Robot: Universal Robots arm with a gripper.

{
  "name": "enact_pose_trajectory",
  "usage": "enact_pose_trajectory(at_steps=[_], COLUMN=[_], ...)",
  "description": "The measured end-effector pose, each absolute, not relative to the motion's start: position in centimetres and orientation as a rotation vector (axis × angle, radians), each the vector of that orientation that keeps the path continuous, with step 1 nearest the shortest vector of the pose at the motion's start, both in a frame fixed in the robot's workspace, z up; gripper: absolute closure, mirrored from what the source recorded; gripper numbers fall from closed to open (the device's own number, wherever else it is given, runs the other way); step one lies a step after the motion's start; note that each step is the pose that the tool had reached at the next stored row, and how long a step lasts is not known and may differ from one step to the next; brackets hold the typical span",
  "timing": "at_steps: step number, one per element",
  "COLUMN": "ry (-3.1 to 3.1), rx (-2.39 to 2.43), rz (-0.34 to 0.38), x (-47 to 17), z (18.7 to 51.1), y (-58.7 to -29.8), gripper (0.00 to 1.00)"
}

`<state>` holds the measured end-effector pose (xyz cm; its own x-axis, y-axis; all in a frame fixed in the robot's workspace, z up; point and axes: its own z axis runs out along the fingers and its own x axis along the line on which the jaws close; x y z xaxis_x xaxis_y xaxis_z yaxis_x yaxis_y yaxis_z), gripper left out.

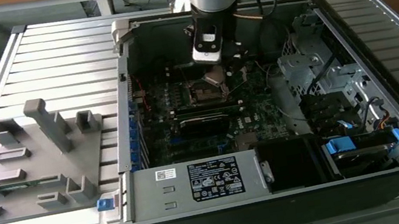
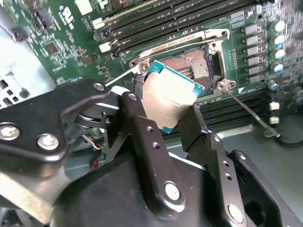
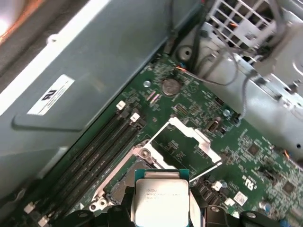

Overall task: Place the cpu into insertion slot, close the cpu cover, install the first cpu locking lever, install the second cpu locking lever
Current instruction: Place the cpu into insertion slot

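Your claw is clamped on the cpu, with a finger on each of two opposite edges. It holds the chip tilted just over the open slot, inside the case. You cannot tell whether the chip touches the socket. The cover is swung open and lies back beside the slot. A thin lever sticks out free near it. A grey fixture sits just beside the case, on the exterior view's left.

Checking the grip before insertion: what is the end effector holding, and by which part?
The cpu, clamped at two opposite edges by the end effector, near the insertion slot.
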<state>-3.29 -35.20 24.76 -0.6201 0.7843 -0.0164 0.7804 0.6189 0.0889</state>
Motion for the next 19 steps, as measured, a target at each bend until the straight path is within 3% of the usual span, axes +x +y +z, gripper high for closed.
enact_pose_trajectory(at_steps=[19], ry=[2.609], rx=[1.634], rz=[0.103], x=[-3.29], z=[24.58], y=[-35.19], gripper=[0.46])
